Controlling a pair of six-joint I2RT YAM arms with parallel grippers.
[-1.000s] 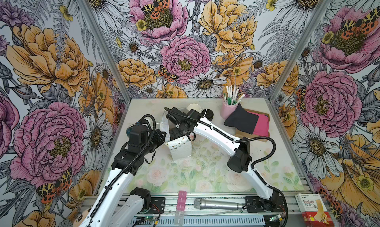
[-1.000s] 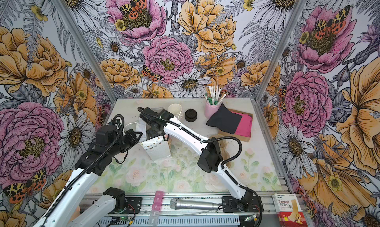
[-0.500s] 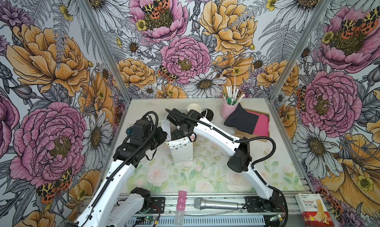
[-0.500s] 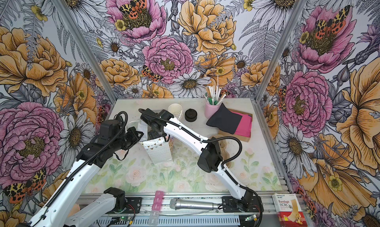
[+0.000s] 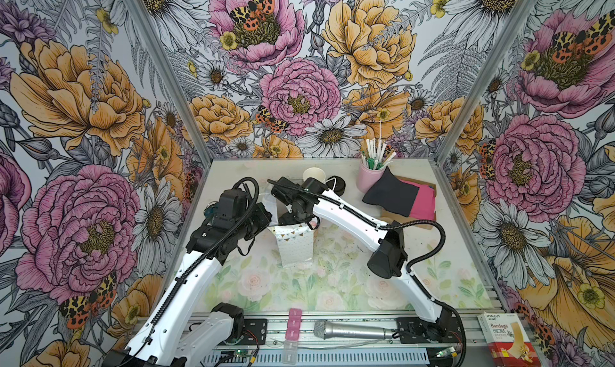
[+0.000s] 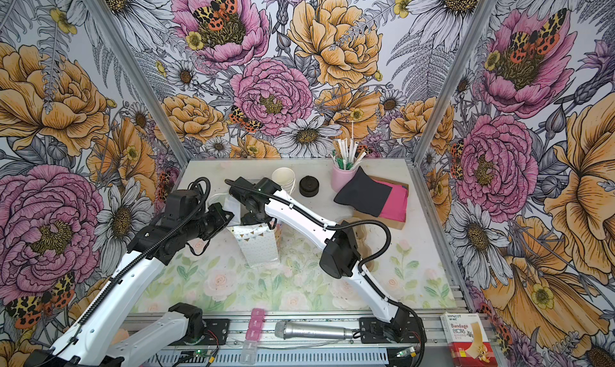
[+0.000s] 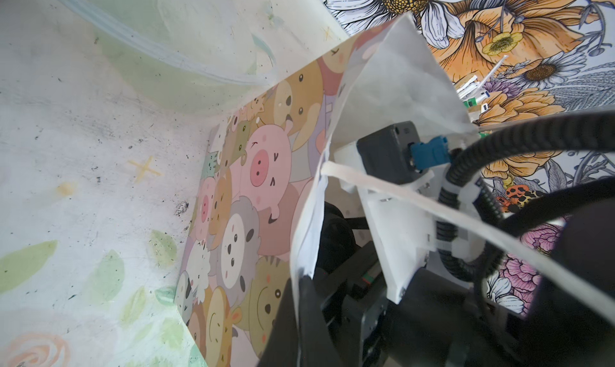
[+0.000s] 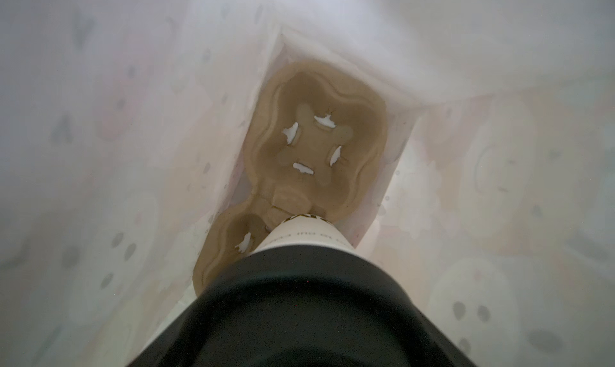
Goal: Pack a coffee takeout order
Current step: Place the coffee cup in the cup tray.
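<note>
1. Pinches the rim of the upright paper bag (image 5: 294,249) in the closed left claw (image 7: 302,295).
2. Grips the white paper cup (image 8: 306,237), black domed lid (image 8: 299,298) on, with the right claw (image 5: 295,219) inside the bag, above the cardboard cup carrier (image 8: 319,142).
3. Leaves the black napkin (image 5: 391,195) outside, atop the pink napkin (image 5: 422,204).

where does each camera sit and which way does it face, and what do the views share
Top views: high over the front edge, looking down over the table; both arms show, left gripper on the bag rim, right gripper in its mouth.
Left wrist: beside the bag, facing its side; own finger pinching the rim.
Right wrist: inside the bag, looking down at cup and carrier; no fingers show.
Shared: the bag is in all four.
</note>
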